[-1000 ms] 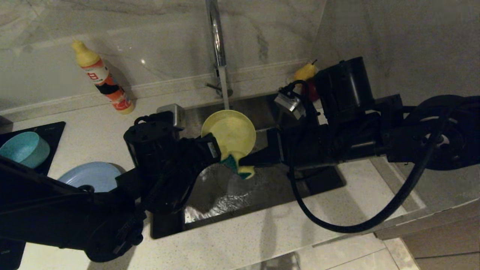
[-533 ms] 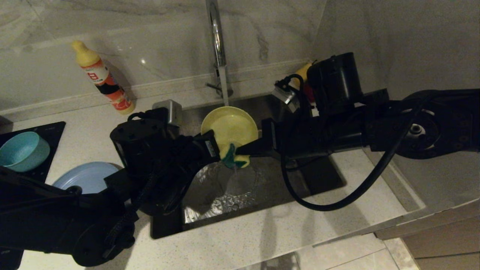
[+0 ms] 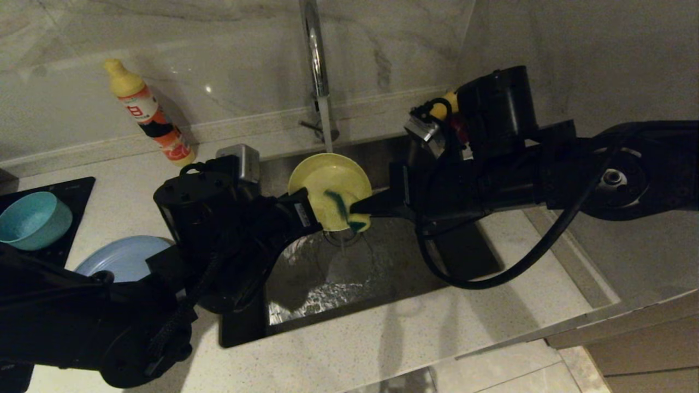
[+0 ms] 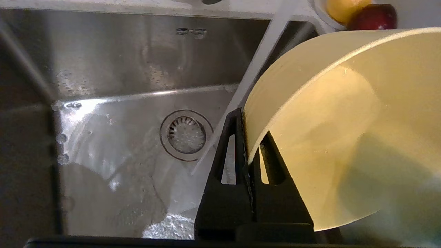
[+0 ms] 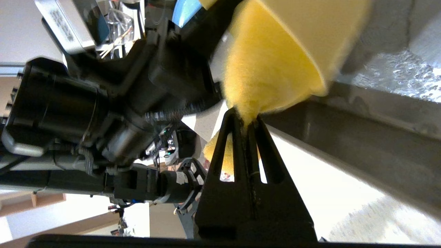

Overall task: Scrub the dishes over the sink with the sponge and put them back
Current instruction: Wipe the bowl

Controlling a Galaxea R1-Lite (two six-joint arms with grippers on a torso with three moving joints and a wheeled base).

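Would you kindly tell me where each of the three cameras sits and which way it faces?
Head view: high on the robot, looking down at the stainless-steel sink; both black arms show.
Left wrist view: behind the left gripper, facing the sink's round drain strainer; its fingers pinch the matte yellow plastic bowl.
Right wrist view: behind the right gripper, clamping the yellow sponge, facing the left arm.
Shared: all three show the yellow bowl.

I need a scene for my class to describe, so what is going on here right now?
A two-armed robot is washing up. Its left gripper holds a yellow bowl by the rim, tilted over the sink beside running water, while the right gripper presses a sponge against it. A teal bowl and a blue plate sit on the counter to the left.
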